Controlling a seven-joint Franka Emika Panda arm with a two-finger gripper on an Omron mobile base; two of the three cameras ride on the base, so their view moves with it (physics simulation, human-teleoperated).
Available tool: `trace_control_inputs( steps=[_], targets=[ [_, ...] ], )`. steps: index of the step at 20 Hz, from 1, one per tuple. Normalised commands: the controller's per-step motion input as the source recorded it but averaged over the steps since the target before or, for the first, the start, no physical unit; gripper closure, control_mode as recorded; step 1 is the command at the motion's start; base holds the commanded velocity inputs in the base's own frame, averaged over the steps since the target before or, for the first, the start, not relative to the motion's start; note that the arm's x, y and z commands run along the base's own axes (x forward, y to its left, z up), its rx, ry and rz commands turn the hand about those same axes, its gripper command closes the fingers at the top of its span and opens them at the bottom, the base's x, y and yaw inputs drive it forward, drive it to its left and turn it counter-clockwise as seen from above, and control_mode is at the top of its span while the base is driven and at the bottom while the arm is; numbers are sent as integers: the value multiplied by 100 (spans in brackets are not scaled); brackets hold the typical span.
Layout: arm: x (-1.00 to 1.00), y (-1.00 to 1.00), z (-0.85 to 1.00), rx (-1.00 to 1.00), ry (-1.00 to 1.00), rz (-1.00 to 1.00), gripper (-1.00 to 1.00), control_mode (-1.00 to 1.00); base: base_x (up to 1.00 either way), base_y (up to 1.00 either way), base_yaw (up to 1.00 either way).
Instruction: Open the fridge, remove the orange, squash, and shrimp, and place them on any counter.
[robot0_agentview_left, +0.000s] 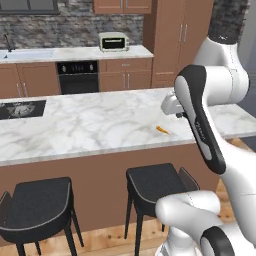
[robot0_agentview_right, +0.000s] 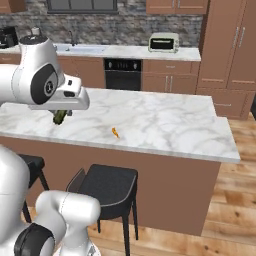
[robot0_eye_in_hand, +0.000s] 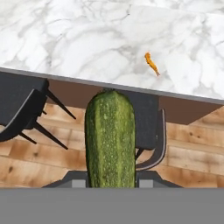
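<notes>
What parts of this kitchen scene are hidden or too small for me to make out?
- Dark green elongated squash: its lower end is cut off at the bottom of the hand view; in the right base view the white arm covers most of it.
- Tiny orange curved shrimp on the white marble counter: too small for detail.
- Jaws: the squash hides their grip.

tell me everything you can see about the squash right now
The squash is a dark green, cucumber-like vegetable with a bumpy, speckled skin and a rounded tip. In the hand view it rises from between the fingers of the tool, which is shut on it, and its tip points toward the edge of the counter. In the right base view its lower end pokes out under the hand, above the marble top. Nothing else touches it; the shrimp lies apart on the counter.
</notes>
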Motion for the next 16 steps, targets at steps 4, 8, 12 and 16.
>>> trace_control_inputs(
  steps=[4,8,12,16],
  targets=[
    [55,0,-10,0,4,0,100,-100,0,0,0],
    [69,0,-36,0,0,0,100,-100,0,0,0],
    [92,0,-67,-5,0,0,100,-100,0,0,0],
    [100,0,-73,-9,1,0,100,-100,0,0,0]
  ],
)
